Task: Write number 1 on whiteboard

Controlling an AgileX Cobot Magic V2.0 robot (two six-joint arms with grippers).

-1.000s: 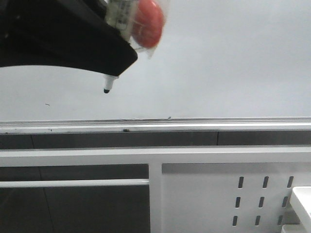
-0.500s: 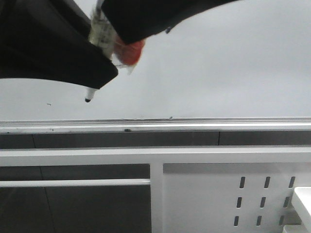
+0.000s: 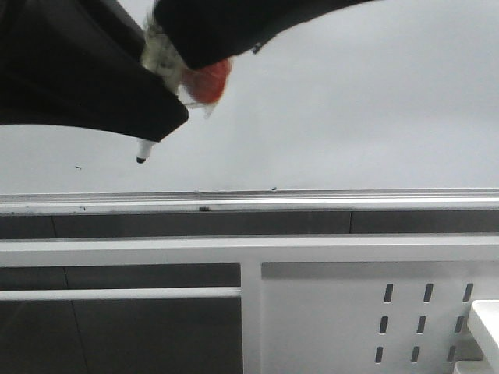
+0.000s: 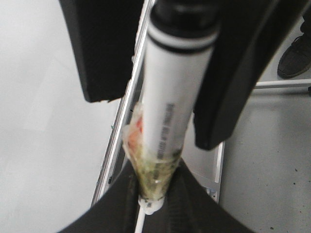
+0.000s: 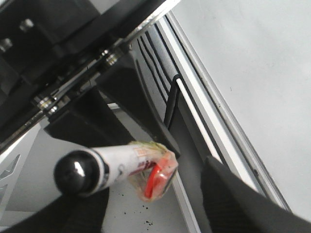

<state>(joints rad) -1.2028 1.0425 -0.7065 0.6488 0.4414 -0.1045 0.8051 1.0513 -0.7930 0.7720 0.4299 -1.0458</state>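
The whiteboard [image 3: 366,109] fills the upper front view, with its silver tray edge [image 3: 312,204] along the bottom. No number 1 stroke shows on it, only tiny specks. My left gripper [image 3: 160,128] is shut on a white marker [image 4: 170,97] wrapped in tape with a red piece [image 3: 207,82]. The marker's black tip [image 3: 141,160] points down, close to the lower left of the board; I cannot tell if it touches. My right gripper [image 5: 150,204] is open, its fingers [image 4: 228,73] standing either side of the marker's black rear end [image 5: 77,172].
Below the tray runs a white metal frame rail [image 3: 234,251] with a white perforated panel [image 3: 374,312] at the lower right. A white object [image 3: 487,319] pokes in at the right edge. A shoe [image 4: 294,56] stands on the grey floor.
My left gripper has carried the marker left and a little down. My right gripper has come in from above, over the marker's rear end. Little has moved in the last half second.
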